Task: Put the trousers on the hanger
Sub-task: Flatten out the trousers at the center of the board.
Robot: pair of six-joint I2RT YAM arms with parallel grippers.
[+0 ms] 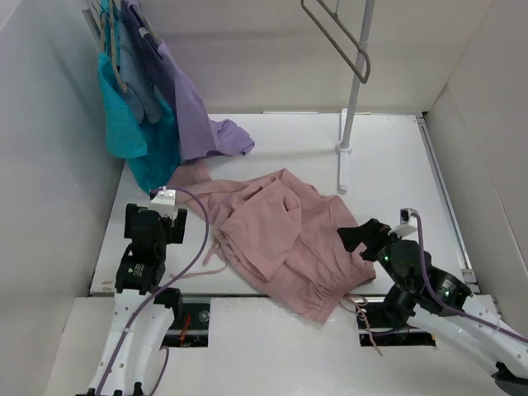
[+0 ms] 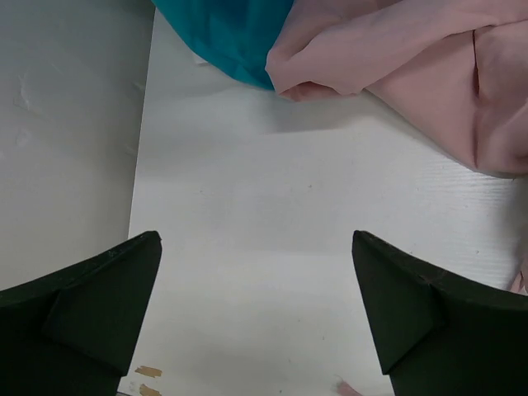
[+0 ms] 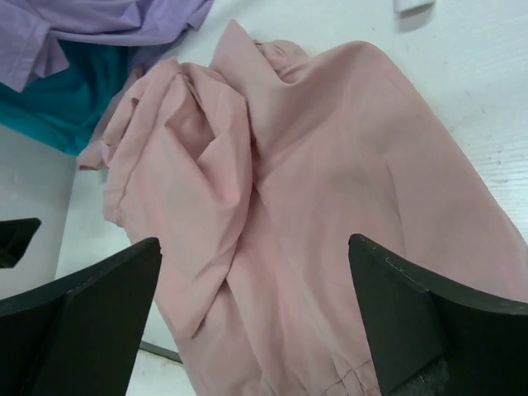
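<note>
Ok, near to far:
1. Right gripper (image 1: 360, 234): jaws spread wide, nothing in them. Its wrist cam has pink cloth filling the gap between the fingers (image 3: 91, 305), so it's hovering over the garment. It isn't touching.
2. Left gripper (image 1: 157, 214): also wide open, empty. Its wrist cam shows only bare table (image 2: 272, 214) between the fingers. Cloth starts further out and to its right.
3. The trousers (image 1: 276, 239) lie crumpled on the table between the two arms. Waistband (image 1: 330, 293) w/ drawstrings (image 1: 369, 328) is the near-right end, spilling over the table's near edge. Legs run off far-left, ending by the teal garment (image 1: 124, 132).
4. Key relation: long axis runs diagonally, near-right to far-left. Right arm is the nearer one, and the waistband sits just beside its fingers, on the near-left side. Left arm is alongside the leg section, apart from it. My guess is you take the waistband end w/ the right first.
5. Teal garment and lilac garment (image 1: 194, 107) hang far-left on pale hangers (image 1: 115, 58). The lilac hem lies on the table next to the leg ends, so there's a snag risk.
6. The hanger (image 1: 337, 40): far, right of centre, up by the stand pole (image 1: 356, 99), above and well apart from the trousers. Nothing on it yet, so lift + drape are still to do.
</note>
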